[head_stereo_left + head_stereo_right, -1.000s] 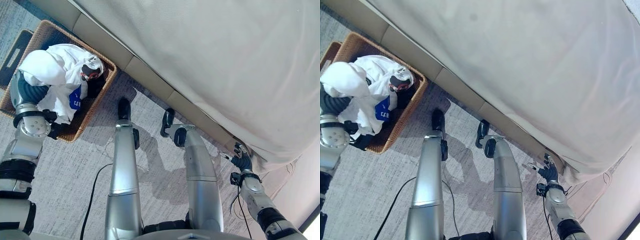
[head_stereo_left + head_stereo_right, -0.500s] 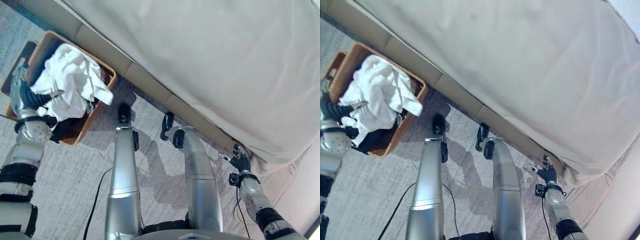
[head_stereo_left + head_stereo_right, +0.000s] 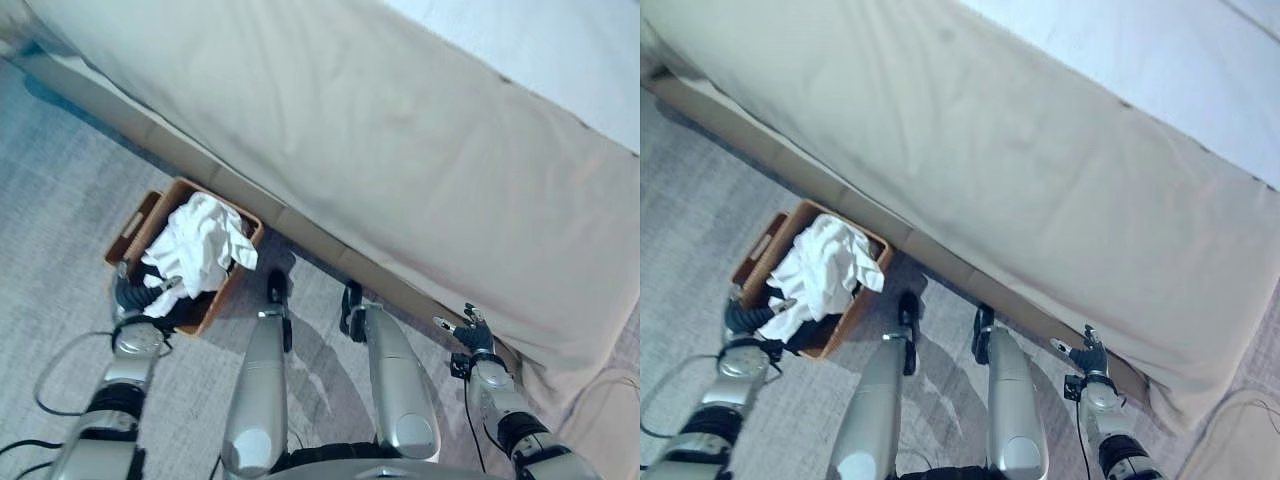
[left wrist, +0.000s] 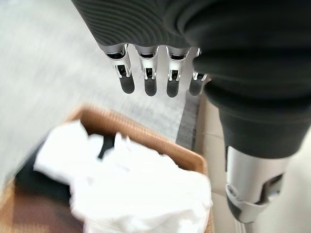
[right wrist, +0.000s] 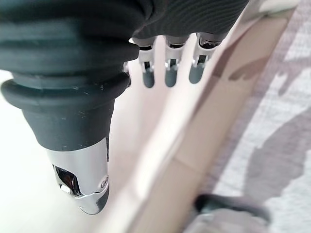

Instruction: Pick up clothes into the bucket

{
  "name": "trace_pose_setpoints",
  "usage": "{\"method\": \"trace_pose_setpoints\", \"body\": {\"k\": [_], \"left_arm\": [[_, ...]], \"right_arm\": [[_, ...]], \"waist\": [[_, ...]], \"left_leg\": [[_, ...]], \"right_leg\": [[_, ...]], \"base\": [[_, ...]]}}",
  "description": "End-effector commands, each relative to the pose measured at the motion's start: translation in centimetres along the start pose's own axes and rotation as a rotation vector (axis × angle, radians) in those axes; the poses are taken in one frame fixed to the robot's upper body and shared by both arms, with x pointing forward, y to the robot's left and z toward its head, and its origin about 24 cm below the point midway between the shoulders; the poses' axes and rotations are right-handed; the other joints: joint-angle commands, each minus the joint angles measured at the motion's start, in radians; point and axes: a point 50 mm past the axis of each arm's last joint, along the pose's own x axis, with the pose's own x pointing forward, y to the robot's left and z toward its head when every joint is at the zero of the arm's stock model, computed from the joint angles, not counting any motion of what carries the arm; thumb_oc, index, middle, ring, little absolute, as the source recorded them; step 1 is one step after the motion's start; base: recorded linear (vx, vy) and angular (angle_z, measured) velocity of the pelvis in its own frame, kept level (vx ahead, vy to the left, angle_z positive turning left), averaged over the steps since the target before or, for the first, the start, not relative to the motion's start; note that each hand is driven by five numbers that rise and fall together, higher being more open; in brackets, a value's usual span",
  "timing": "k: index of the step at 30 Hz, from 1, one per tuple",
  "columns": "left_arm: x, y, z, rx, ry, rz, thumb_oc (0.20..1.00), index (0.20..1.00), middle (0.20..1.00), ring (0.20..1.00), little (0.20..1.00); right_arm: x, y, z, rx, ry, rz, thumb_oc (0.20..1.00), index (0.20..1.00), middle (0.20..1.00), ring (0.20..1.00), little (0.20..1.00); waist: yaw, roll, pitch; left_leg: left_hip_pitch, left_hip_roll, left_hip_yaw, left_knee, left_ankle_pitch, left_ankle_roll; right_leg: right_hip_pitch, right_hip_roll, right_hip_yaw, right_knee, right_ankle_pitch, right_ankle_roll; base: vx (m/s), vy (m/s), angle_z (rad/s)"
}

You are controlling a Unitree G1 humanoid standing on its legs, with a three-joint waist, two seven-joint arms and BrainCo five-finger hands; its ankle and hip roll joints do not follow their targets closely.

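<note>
In the left eye view, white clothes (image 3: 197,251) are seen heaped in the basket (image 3: 127,232), which stands on the carpet (image 3: 60,210) beside the bed (image 3: 380,170). The left hand (image 3: 138,297) is held at the basket's near edge; the right hand (image 3: 468,331) is by the bed's base.

In the left wrist view, straight, empty fingers (image 4: 148,80) are shown above the clothes.

In the right wrist view, straight fingers (image 5: 170,73) are shown beside the bed, holding nothing.
</note>
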Motion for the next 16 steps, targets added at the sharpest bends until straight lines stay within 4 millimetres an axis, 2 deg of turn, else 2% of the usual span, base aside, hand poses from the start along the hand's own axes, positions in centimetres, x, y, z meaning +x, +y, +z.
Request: {"method": "trace_pose_setpoints", "body": {"k": [1,2,3,4,5,6,7,8,10,12,13,16], "left_arm": [[-0.7,-0.9,-0.9,-0.182,0.021,-0.064,1.0,1.0,1.0,1.0,1.0],[-2.3,-2.0,-2.9,-0.282,0.094,-0.114,1.0,1.0,1.0,1.0,1.0],[-2.3,-2.0,-2.9,-0.282,0.094,-0.114,1.0,1.0,1.0,1.0,1.0],[-3.4,-2.8,-4.6,-0.318,0.169,-0.169,1.0,1.0,1.0,1.0,1.0],[-3.4,-2.8,-4.6,-0.317,0.17,-0.169,1.0,1.0,1.0,1.0,1.0],[-4.8,-3.7,-6.3,-0.294,0.234,-0.236,1.0,1.0,1.0,1.0,1.0],[-4.8,-3.7,-6.4,-0.294,0.235,-0.236,1.0,1.0,1.0,1.0,1.0],[-5.9,-4.5,-7.9,-0.251,0.298,-0.285,1.0,1.0,1.0,1.0,1.0],[-7.1,-4.5,-9.6,-0.201,0.371,-0.316,1.0,1.0,1.0,1.0,1.0],[-7.6,-4.5,-10.3,-0.164,0.396,-0.325,1.0,1.0,1.0,1.0,1.0],[-8.9,-4.5,-12.1,-0.102,0.476,-0.339,1.0,1.0,1.0,1.0,1.0],[-10.9,-3.9,-14.6,0.025,0.588,-0.364,1.0,1.0,1.0,1.0,1.0]], "right_arm": [[0.0,-4.1,-0.6,-0.081,0.023,-0.093,1.0,1.0,1.0,1.0,1.0],[-0.6,-4.4,-2.4,-0.115,0.08,-0.09,1.0,1.0,1.0,1.0,1.0],[-0.6,-4.4,-2.4,-0.115,0.08,-0.091,1.0,1.0,1.0,1.0,1.0],[-1.2,-4.4,-3.7,-0.129,0.125,-0.076,1.0,1.0,1.0,1.0,1.0],[-1.2,-4.4,-3.7,-0.13,0.125,-0.076,1.0,1.0,1.0,1.0,1.0],[-1.8,-4.3,-4.9,-0.161,0.167,-0.053,1.0,1.0,1.0,1.0,1.0],[-1.8,-4.3,-5.0,-0.162,0.168,-0.053,1.0,1.0,1.0,1.0,1.0],[-2.1,-4.0,-5.8,-0.188,0.202,-0.029,1.0,1.0,1.0,1.0,1.0],[-2.7,-3.8,-6.9,-0.225,0.242,0.004,1.0,1.0,1.0,1.0,1.0],[-2.9,-3.7,-7.4,-0.242,0.262,0.017,1.0,1.0,1.0,1.0,1.0],[-3.3,-3.1,-7.9,-0.268,0.27,0.052,1.0,1.0,1.0,1.0,1.0],[-4.1,-3.1,-9.2,-0.276,0.323,0.064,1.0,1.0,1.0,1.0,1.0]], "waist": [[-0.021,0.075,-0.074],[-0.02,0.085,-0.129],[-0.021,0.086,-0.131],[-0.022,0.093,-0.186],[-0.022,0.094,-0.185],[-0.024,0.099,-0.226],[-0.024,0.1,-0.226],[-0.024,0.099,-0.257],[-0.023,0.098,-0.292],[-0.021,0.095,-0.304],[-0.018,0.087,-0.326],[-0.01,0.079,-0.347]], "left_leg": [[0.061,-0.021,-0.021,-0.038,-0.007,0.006],[0.141,-0.015,-0.025,-0.114,0.008,-0.004],[0.14,-0.015,-0.026,-0.118,0.012,-0.004],[0.193,-0.014,-0.024,-0.158,0.018,-0.007],[0.197,-0.013,-0.025,-0.161,0.019,-0.007],[0.244,-0.006,-0.017,-0.185,0.019,-0.01],[0.247,-0.006,-0.017,-0.187,0.019,-0.01],[0.287,0.001,-0.009,-0.192,0.013,-0.014],[0.32,0.005,0.003,-0.193,0.003,-0.015],[0.335,0.005,0.008,-0.189,-0.003,-0.016],[0.351,0.006,0.015,-0.167,-0.018,-0.02],[0.366,0.007,0.03,-0.132,-0.038,-0.025]], "right_leg": [[0.091,-0.014,0.015,-0.219,0.141,0.06],[0.169,-0.003,0.001,-0.278,0.14,0.062],[0.169,-0.002,0.0,-0.283,0.144,0.062],[0.223,0.01,-0.006,-0.327,0.144,0.062],[0.226,0.011,-0.007,-0.329,0.145,0.062],[0.277,0.021,-0.009,-0.366,0.148,0.062],[0.28,0.021,-0.009,-0.368,0.149,0.062],[0.329,0.028,-0.01,-0.4,0.151,0.062],[0.372,0.034,-0.004,-0.429,0.153,0.063],[0.396,0.036,-0.002,-0.448,0.155,0.062],[0.429,0.039,0.005,-0.479,0.16,0.062],[0.488,0.038,0.002,-0.521,0.161,0.059]], "base": [[0.28,-0.188,0.18],[0.13,-0.123,0.07],[0.26,-0.204,0.06],[0.13,-0.078,0.03],[0.22,-0.146,0.12],[0.1,-0.067,0.12],[0.15,-0.132,0.1],[0.1,-0.083,0.01],[0.12,-0.099,-0.06],[0.06,-0.074,-0.1],[0.06,-0.069,-0.08],[0.08,-0.072,-0.2]]}}
